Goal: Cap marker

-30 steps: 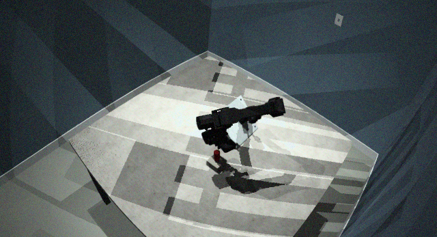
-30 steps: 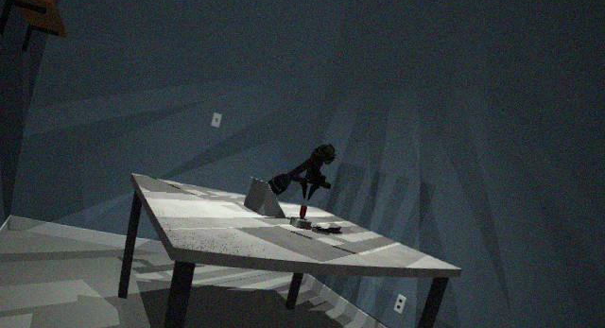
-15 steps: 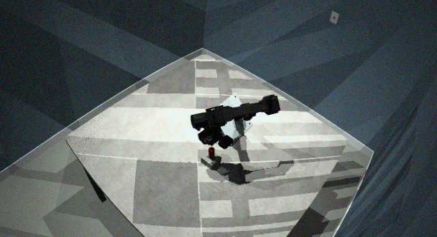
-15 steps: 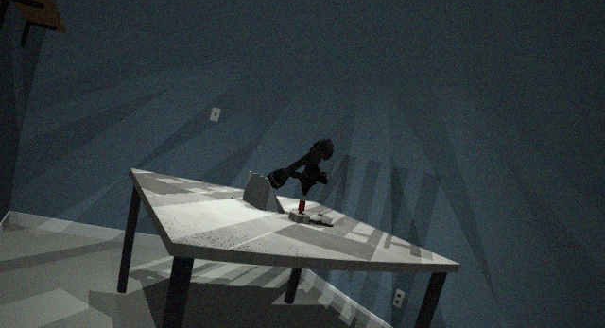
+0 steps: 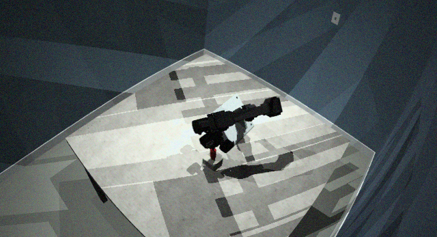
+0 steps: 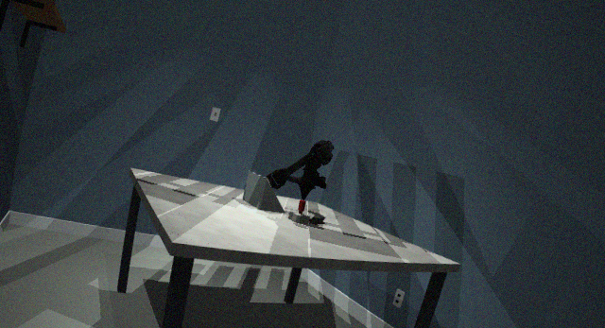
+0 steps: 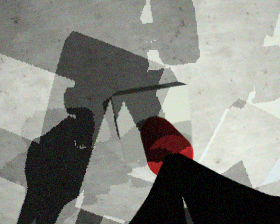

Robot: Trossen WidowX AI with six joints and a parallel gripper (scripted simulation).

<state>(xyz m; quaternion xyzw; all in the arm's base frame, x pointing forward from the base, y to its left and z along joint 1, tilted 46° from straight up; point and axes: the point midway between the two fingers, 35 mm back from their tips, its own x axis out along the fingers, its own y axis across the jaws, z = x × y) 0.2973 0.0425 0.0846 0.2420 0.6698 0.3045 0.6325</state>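
Pressing straight down along the axis of the small red cylindrical cap [image 7: 160,139] is what this step seems to ask from you. Any sideways push may tilt the cap on the marker or drag the low dark grey holder block [image 6: 309,218]. Go down slowly and lift away vertically only when the cap is seated.

The cap stands upright over the holder block, near the middle of the table, well apart from every edge and corner. I cannot separate the marker body from the cap in these views.

The black parallel-jaw gripper [image 7: 171,165] is directly above the cap with its fingers together and nothing between them. The tips are at the top of the cap, but real contact I cannot confirm.
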